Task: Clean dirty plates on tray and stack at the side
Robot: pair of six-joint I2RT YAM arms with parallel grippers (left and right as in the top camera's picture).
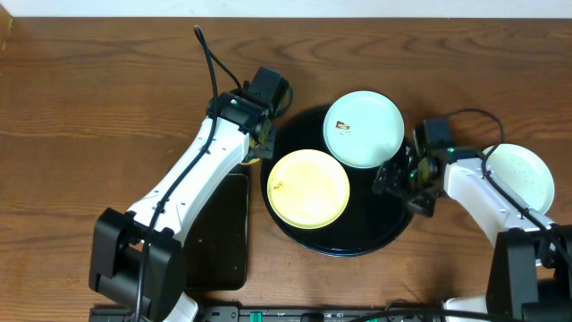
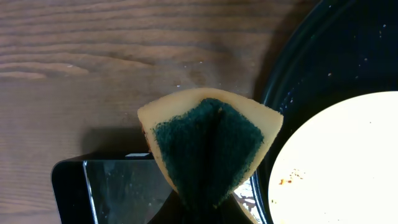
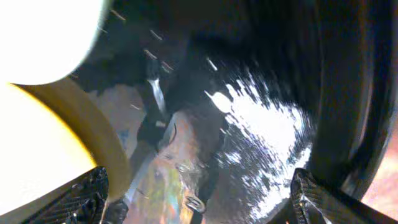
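Note:
The round black tray holds a pale yellow plate with a small brown smear and a light-blue plate resting at its far rim. A second light-blue plate lies on the table at the right, beside the right arm. My left gripper is at the tray's left rim, shut on a folded yellow sponge with a dark green side. The yellow plate lies just to its right. My right gripper hovers open and empty over the tray's right part, with the yellow plate at its left finger.
A smaller rectangular black tray lies on the wooden table left of the round tray, under the left arm; it also shows in the left wrist view. Cables run from both arms at the back.

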